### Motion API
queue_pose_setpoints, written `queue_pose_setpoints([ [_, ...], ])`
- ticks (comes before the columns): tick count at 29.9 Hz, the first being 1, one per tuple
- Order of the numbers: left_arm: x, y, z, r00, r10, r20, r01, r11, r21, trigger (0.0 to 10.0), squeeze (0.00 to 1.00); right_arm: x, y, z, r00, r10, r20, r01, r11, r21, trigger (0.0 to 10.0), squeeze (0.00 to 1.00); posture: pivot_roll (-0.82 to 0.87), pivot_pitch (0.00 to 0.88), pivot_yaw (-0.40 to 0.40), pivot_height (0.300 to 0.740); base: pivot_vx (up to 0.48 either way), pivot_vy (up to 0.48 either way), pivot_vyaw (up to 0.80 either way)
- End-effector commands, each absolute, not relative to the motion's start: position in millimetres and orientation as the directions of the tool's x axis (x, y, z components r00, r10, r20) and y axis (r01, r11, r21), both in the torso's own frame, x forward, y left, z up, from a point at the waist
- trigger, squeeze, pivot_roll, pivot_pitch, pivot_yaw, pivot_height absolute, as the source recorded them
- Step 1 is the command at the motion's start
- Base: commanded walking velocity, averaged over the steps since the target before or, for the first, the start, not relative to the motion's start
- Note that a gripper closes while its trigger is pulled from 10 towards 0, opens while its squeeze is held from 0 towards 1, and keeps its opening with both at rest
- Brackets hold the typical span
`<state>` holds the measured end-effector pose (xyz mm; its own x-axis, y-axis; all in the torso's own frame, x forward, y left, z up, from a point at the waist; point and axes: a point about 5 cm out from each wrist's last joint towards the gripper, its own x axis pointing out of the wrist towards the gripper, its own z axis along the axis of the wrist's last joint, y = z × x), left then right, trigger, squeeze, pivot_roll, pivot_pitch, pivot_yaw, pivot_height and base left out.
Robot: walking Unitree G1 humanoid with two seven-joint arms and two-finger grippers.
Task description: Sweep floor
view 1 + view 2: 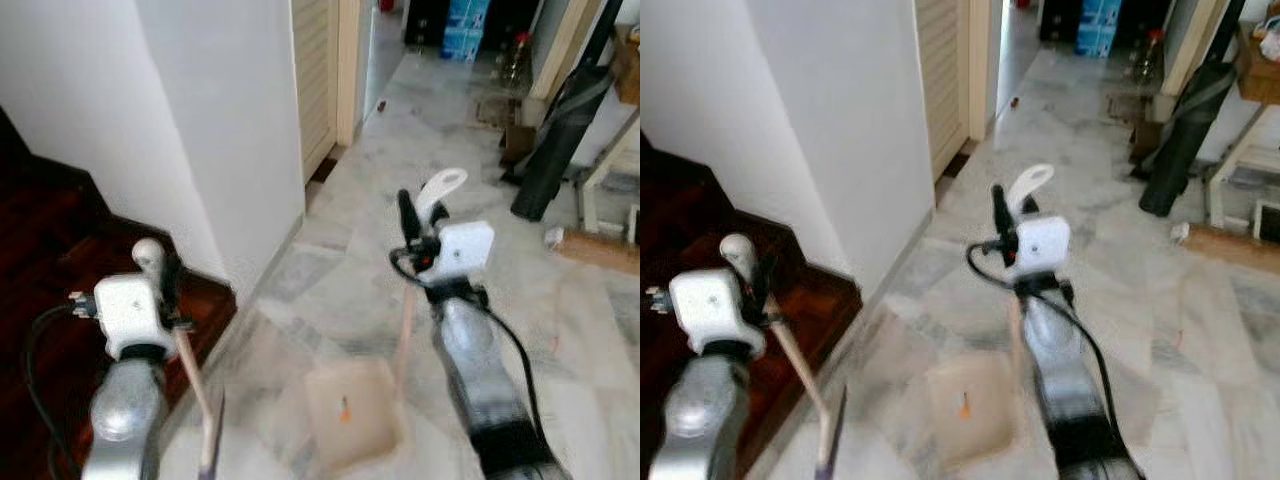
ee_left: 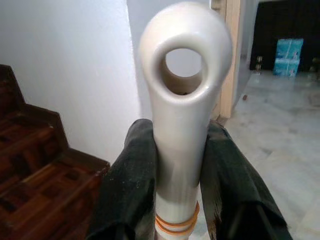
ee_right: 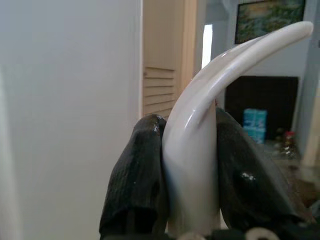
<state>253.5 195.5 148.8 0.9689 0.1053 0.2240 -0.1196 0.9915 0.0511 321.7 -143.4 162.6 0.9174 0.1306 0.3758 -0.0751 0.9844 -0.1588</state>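
No writing can be read anywhere; the blue packs (image 1: 463, 27) at the far end of the marble floor (image 1: 560, 300) are too blurred for a label. The dustpan (image 1: 352, 412) sits low on the floor between the 2 arms, holding 1 small orange scrap (image 1: 345, 407). The right gripper (image 1: 418, 222) is clenched on the dustpan handle (image 3: 200, 150), its curved white tip rising above the fingers (image 3: 137, 180). The left gripper (image 1: 160, 275) is clamped on the broom handle (image 2: 182, 100), a white grip with a hanging hole and orange bands; the stick slants down toward the floor beside the dark wooden stair (image 1: 60, 250) and white wall (image 1: 200, 120).
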Motion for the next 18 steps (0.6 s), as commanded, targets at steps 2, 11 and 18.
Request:
queue_pose_setpoints([
  [2, 250.3, 201.7, 155.6, 0.958, 0.116, 0.263, -0.136, 0.989, 0.058, 10.0, 0.00, 322.2, -131.5, 172.9, 0.896, 0.162, 0.413, -0.102, 0.981, -0.165, 10.0, 0.00, 0.03, 0.024, 0.026, 0.740, 0.000, 0.000, -0.80],
  [11, 249.8, 202.5, 155.7, 0.957, 0.116, 0.267, -0.137, 0.989, 0.063, 10.0, 0.00, 321.9, -132.2, 172.0, 0.899, 0.158, 0.409, -0.099, 0.982, -0.163, 10.0, 0.00, 0.02, 0.018, 0.030, 0.740, 0.000, 0.000, -0.80],
  [18, 250.2, 202.8, 155.9, 0.957, 0.114, 0.267, -0.136, 0.988, 0.067, 10.0, 0.00, 322.2, -132.8, 172.1, 0.900, 0.155, 0.408, -0.093, 0.981, -0.168, 10.0, 0.00, 0.02, 0.021, 0.029, 0.740, 0.000, 0.000, -0.80],
])
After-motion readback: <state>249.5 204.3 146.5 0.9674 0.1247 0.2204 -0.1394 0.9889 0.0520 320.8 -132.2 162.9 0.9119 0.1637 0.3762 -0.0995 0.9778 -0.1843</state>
